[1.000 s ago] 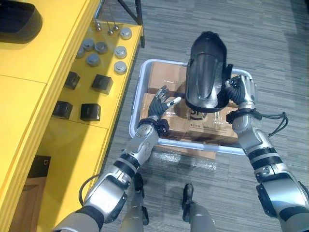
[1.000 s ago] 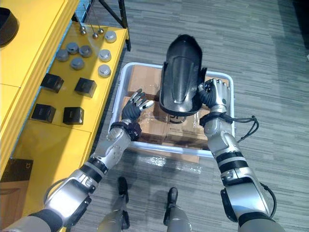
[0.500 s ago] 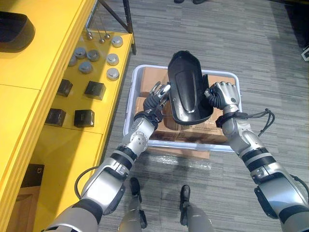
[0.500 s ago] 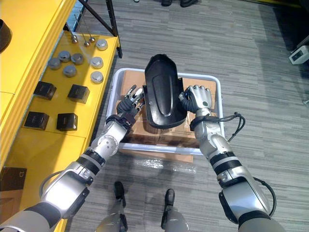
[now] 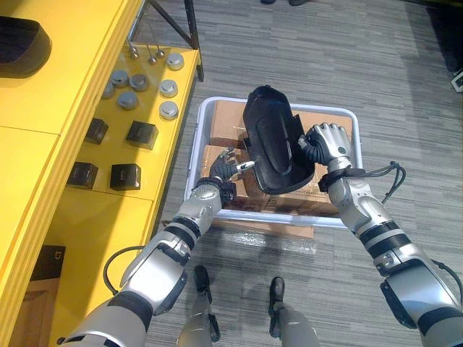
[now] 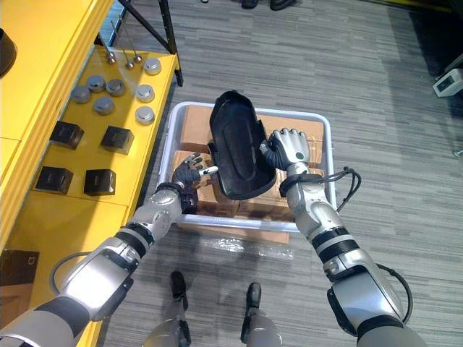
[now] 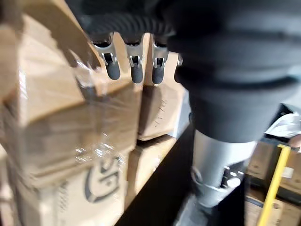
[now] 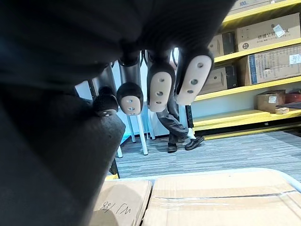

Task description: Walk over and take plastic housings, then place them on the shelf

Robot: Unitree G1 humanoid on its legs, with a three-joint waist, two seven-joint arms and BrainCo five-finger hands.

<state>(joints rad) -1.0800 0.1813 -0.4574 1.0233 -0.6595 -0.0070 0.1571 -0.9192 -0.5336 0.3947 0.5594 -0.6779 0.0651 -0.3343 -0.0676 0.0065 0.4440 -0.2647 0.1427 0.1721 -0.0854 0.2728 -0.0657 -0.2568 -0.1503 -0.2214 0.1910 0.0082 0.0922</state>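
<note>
Item under task: black plastic housing point(image 5: 271, 137), long and rounded at its far end, held clear above the grey tub point(image 5: 198, 153) and tilted, with its rounded end away from the robot.

Right hand point(image 5: 329, 141): clamped on the housing's right edge. The right wrist view confirms the fingers point(image 8: 157, 92) curled over the dark shell. The whole load is carried on this side.

Left hand point(image 5: 226, 166): fingers spread and relaxed, low over the tub, just beside the housing's lower left edge. Whether a fingertip touches the shell cannot be told. In the left wrist view the fingers point(image 7: 134, 70) are straight, grasp nothing and hover above film-wrapped cartons.

Tub: stands on the grey streaked floor point(image 5: 325, 58), packed with brown cardboard boxes point(image 5: 221, 119), some under clear film.

Yellow shelf point(image 5: 116, 210): runs along the robot's left, just beside the tub. Its lower level carries a group of round metal caps point(image 5: 168, 110) at the far end and four black blocks point(image 5: 142, 134) nearer the robot. A second dark housing point(image 5: 22, 43) lies on the upper level, at the view's edge.

Background in the right wrist view: a person's legs point(image 8: 176, 125) beside white table legs, and further yellow racking point(image 8: 244, 47) stacked with cartons
</note>
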